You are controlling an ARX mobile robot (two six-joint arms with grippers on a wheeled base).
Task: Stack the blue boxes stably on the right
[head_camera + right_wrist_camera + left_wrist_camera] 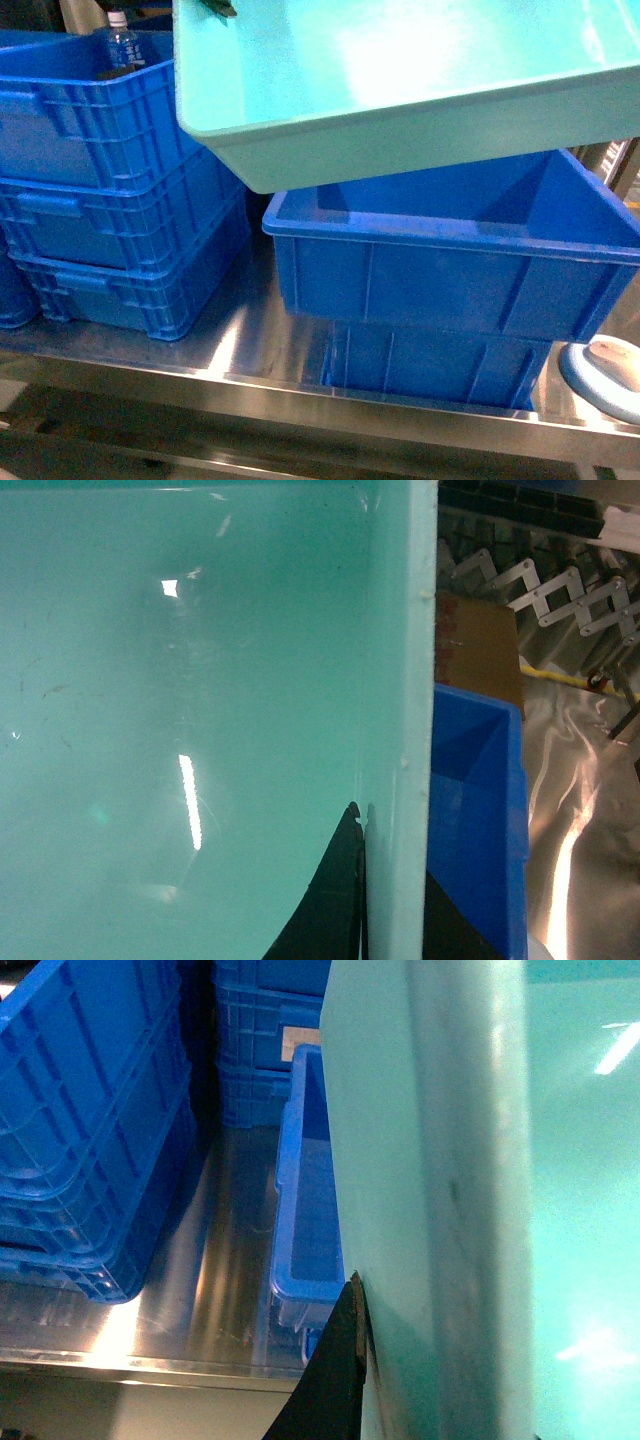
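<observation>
The turquoise tub hangs tilted in the air, its near-left corner lowest, just over the royal-blue plain-walled crate. Whether that corner touches the crate's rim I cannot tell. My left gripper is shut on the tub's wall, with one dark finger against the outside; its tip shows at the top of the head view. My right gripper is shut on the opposite rim of the tub, one finger inside and one outside. Below that rim lies the royal-blue crate.
The royal-blue crate rests on another blue crate on the steel table. A stack of ribbed dark-blue crates with a bottle in the top one stands at the left. A round light-blue object lies at the right edge.
</observation>
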